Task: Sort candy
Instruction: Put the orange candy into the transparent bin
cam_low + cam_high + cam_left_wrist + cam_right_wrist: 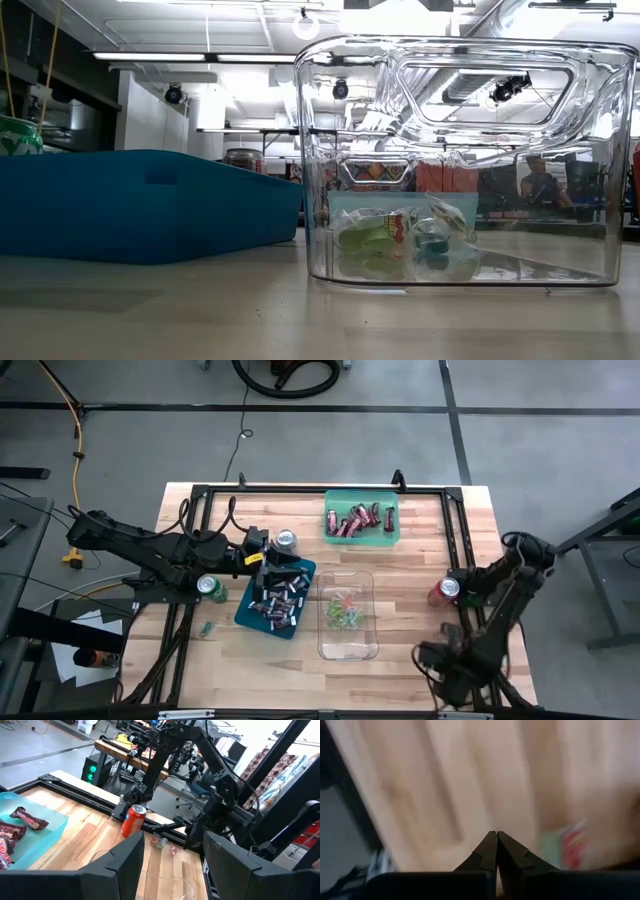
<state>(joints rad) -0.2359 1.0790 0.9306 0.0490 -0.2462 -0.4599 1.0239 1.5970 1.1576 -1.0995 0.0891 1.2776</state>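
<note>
Dark red candy bars [358, 520] lie in the green tray [392, 536] at the far side. Dark mini bars [278, 598] fill the blue tray [250, 610]. Green-and-red pieces [345, 612] sit in the clear container [370, 645]. My left gripper [268, 563] hovers open above the blue tray's far end, its fingers [125, 865] level. My right gripper [496, 835] points down over the table's near right part and is shut, with nothing showing between its tips. A blurred green-and-red piece [565, 847] shows beside it. Two loose pieces [161, 840] lie near the red can [132, 820].
A silver can [287, 540] stands behind the blue tray, a green can [212, 588] to its left, and a red can [445, 590] at the right. One loose piece [207, 628] lies at the near left. A black frame rail [300, 490] borders the table.
</note>
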